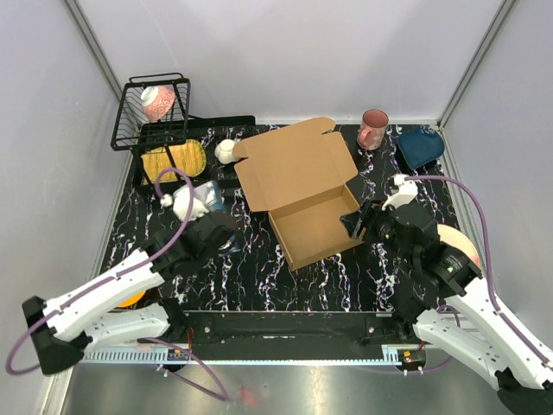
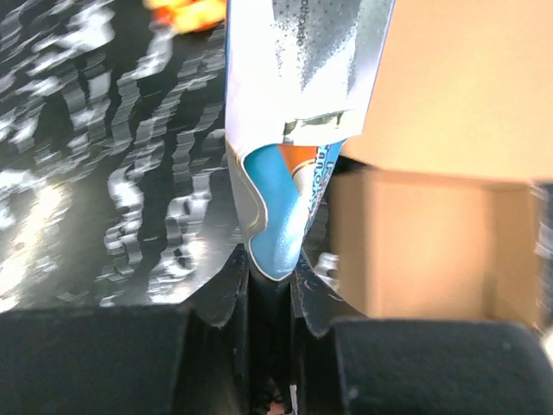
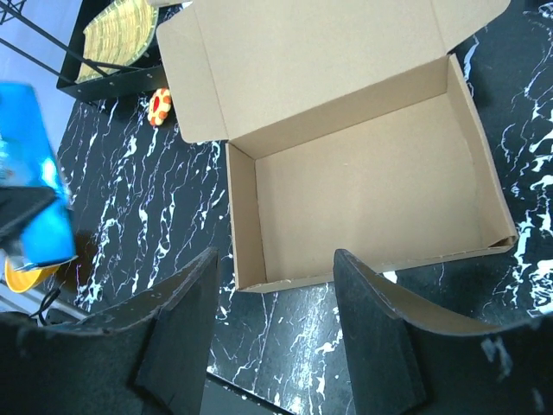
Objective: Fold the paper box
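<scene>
The paper box (image 1: 302, 190) sits in the middle of the dark marbled table as a shallow brown cardboard tray, with its lid flap standing open toward the back left. Just left of the box, my left gripper (image 1: 210, 226) is shut on the lower edge of a blue and silver foil packet (image 2: 294, 130); the jaws (image 2: 275, 278) pinch its blue tip, and the box's wall (image 2: 432, 242) is close on the right. My right gripper (image 1: 357, 221) hovers at the box's right side and stands open (image 3: 275, 259), with nothing between its fingers, looking down into the box's bare inside (image 3: 371, 181).
A black wire basket (image 1: 151, 112) holding a pink-white item stands at the back left, with a yellow ribbed dish (image 1: 173, 160) in front of it. A small white cup (image 1: 225, 151) is beside the lid. A pink mug (image 1: 373, 128) and a blue bowl (image 1: 421, 145) stand at the back right.
</scene>
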`<control>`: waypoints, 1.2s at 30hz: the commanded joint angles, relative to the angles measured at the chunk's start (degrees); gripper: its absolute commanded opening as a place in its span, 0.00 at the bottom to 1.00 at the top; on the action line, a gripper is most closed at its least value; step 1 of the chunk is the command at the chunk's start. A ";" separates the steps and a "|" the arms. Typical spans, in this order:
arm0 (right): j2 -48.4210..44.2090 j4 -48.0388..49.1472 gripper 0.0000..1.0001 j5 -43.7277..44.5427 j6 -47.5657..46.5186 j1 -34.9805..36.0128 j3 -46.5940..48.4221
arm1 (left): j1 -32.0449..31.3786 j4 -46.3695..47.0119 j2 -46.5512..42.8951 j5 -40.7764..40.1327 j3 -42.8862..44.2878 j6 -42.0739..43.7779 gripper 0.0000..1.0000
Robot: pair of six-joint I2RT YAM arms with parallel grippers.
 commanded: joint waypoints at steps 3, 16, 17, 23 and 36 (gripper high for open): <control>-0.82 -2.80 0.61 3.44 -2.77 0.26 4.80 | -24.62 3.52 13.64 -16.48 23.81 17.51 0.00; -5.56 -9.22 0.63 7.31 -4.62 0.26 8.24 | -18.17 32.04 35.98 22.53 29.98 58.45 0.06; -5.65 -9.31 0.63 7.31 -4.70 0.17 8.24 | -17.38 32.22 37.21 23.24 30.85 59.68 0.08; -5.21 -8.79 0.63 7.23 -4.79 0.26 7.54 | -12.02 30.73 44.75 30.09 37.96 65.32 0.13; -3.89 -7.82 0.66 8.90 -6.37 0.26 6.57 | -9.91 28.62 50.23 32.13 37.01 63.13 0.49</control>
